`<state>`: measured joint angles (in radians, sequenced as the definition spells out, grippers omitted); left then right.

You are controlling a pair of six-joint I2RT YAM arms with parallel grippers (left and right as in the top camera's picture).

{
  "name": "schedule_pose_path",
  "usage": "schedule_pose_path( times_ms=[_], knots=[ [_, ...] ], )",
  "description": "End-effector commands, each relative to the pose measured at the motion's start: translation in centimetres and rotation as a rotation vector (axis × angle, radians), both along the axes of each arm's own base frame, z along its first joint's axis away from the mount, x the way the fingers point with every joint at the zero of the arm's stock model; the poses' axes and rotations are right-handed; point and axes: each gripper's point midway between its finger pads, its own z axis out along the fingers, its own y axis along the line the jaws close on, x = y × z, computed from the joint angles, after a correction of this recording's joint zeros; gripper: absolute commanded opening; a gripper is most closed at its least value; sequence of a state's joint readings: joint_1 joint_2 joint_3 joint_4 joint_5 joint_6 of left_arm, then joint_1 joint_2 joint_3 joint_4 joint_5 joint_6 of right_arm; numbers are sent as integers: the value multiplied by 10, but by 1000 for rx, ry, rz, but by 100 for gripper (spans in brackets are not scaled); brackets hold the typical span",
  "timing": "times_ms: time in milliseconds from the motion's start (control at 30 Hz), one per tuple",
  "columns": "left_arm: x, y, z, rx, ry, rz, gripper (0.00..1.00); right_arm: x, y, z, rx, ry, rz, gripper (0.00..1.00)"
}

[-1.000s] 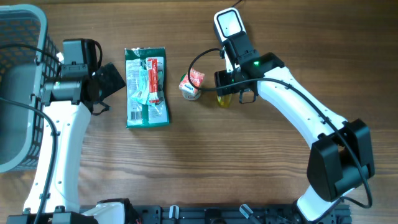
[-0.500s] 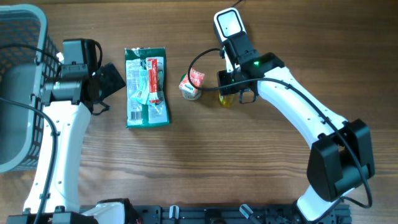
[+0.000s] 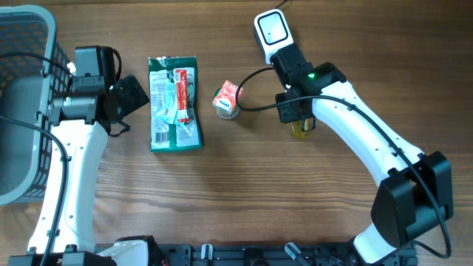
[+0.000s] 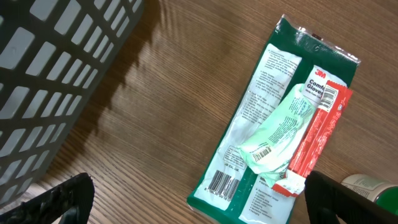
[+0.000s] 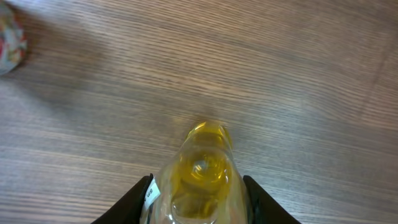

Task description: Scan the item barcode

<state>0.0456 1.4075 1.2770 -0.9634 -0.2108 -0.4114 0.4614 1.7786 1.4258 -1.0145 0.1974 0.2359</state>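
Bare tabletop (image 4: 168, 106) between basket (image 4: 50, 81) and packet (image 4: 252, 112)

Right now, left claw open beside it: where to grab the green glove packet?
Top-down, pinching a fold of its face near mid-length. The green glove packet lies flat on the table, so no side approach gets under it; the open left claw looks too narrow to span both long edges. Gripping mid-length likely leaves the barcode at one end uncovered.
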Motion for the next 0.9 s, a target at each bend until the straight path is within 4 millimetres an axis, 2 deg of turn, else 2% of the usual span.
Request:
schedule_pose_path(
  times_ms=[0, 133, 367, 700, 767, 867],
  knots=[
    [1, -2, -1, 5, 4, -18, 100, 8, -11, 16, -8, -66, -59, 39],
    [1, -2, -1, 5, 4, -18, 100, 13, -18, 16, 11, -74, -103, 38],
    [1, -2, -1, 5, 4, -19, 100, 21, -24, 13, 254, 6, -151, 38],
    [1, -2, -1, 5, 4, -18, 100, 21, -29, 13, 261, 14, -163, 43],
    [1, -2, -1, 5, 4, -18, 100, 19, -30, 12, 259, 22, -165, 48],
    [1, -2, -1, 5, 4, -18, 100, 16, -30, 11, 255, 31, -166, 65]
  ],
)
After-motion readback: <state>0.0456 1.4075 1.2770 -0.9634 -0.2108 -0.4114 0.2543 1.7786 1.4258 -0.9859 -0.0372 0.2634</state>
